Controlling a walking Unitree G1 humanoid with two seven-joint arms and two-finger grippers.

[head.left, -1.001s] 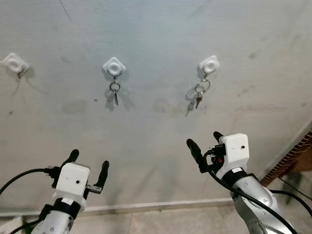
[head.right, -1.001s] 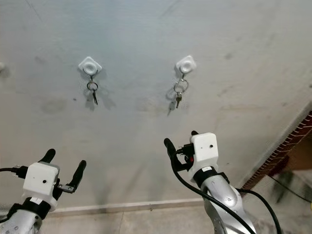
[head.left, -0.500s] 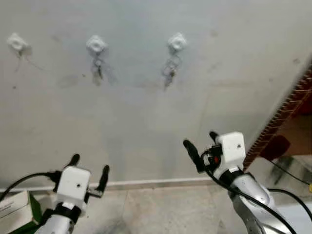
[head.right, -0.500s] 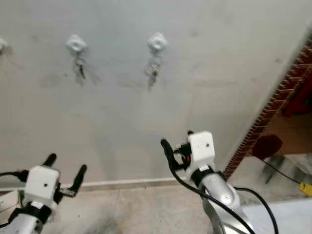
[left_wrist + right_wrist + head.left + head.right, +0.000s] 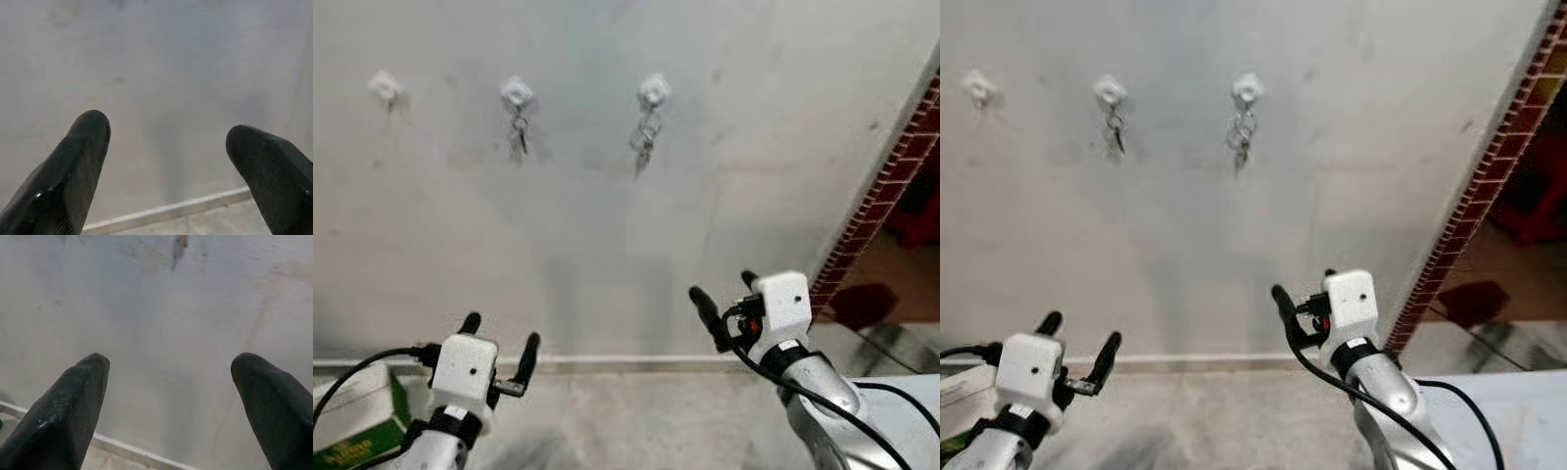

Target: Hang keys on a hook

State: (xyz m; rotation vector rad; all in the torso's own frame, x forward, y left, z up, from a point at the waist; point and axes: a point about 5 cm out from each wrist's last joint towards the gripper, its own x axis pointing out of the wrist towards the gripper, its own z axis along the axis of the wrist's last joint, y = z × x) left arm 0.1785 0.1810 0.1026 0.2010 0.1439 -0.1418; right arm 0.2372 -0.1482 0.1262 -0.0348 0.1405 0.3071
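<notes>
Three white hooks are stuck in a row high on the pale wall: a left hook [image 5: 384,86], a middle hook [image 5: 516,92] and a right hook [image 5: 653,90]. A key on a ring [image 5: 520,133] hangs from the middle hook. A bunch of keys [image 5: 643,139] hangs from the right hook. The left hook looks bare. Far below the hooks, my left gripper [image 5: 499,335] is open with nothing between its fingers. My right gripper [image 5: 722,287] is also open and empty, low and to the right of the hooks. Both wrist views look along spread fingers [image 5: 83,147] [image 5: 80,387] at the wall.
A white skirting [image 5: 607,360] runs along the foot of the wall above a grey floor. A green box [image 5: 357,446] lies on the floor at lower left. A red brick edge [image 5: 891,186] ends the wall on the right, with a darker room beyond it.
The camera has drawn back from the wall: the hooks look smaller and higher, and more of the floor, green box and brick edge has come into view. Both grippers stay open.
</notes>
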